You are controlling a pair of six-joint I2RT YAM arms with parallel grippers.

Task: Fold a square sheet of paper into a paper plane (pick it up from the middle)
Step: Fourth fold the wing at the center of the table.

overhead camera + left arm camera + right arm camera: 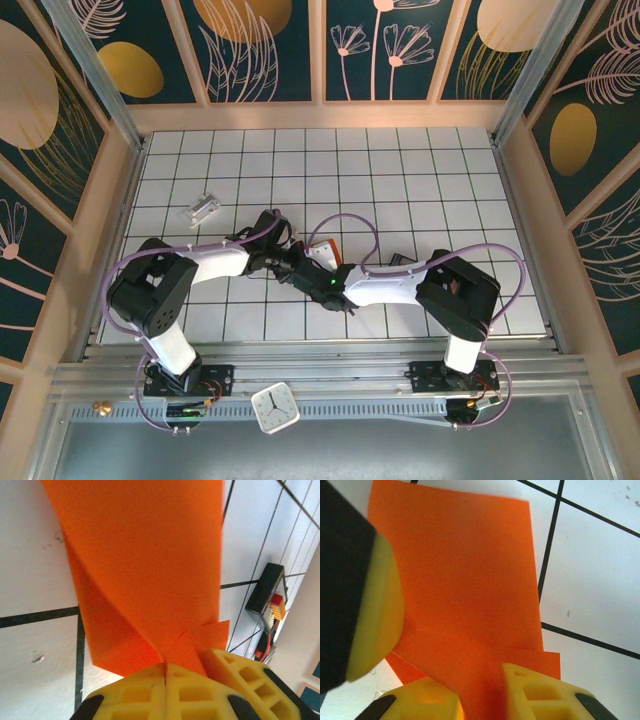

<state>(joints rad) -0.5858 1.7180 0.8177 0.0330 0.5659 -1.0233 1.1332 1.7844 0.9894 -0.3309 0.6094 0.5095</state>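
Note:
The bright orange sheet of paper lies on the white grid table, folded over into layers with a slanted flap. My left gripper is shut on its near edge, the yellow pads pressed together with the paper pinched between them. Right beside it stands a yellow finger of the right gripper. In the right wrist view the paper runs between the fingers of my right gripper, which stand apart around it. Seen from above, both grippers meet at mid-table over the paper, which they mostly hide.
A small black tray with red-orange bits sits just right of the paper, also by the right arm. A silvery-white block lies at the far left. A white clock rests on the front rail. Wooden walls enclose the table.

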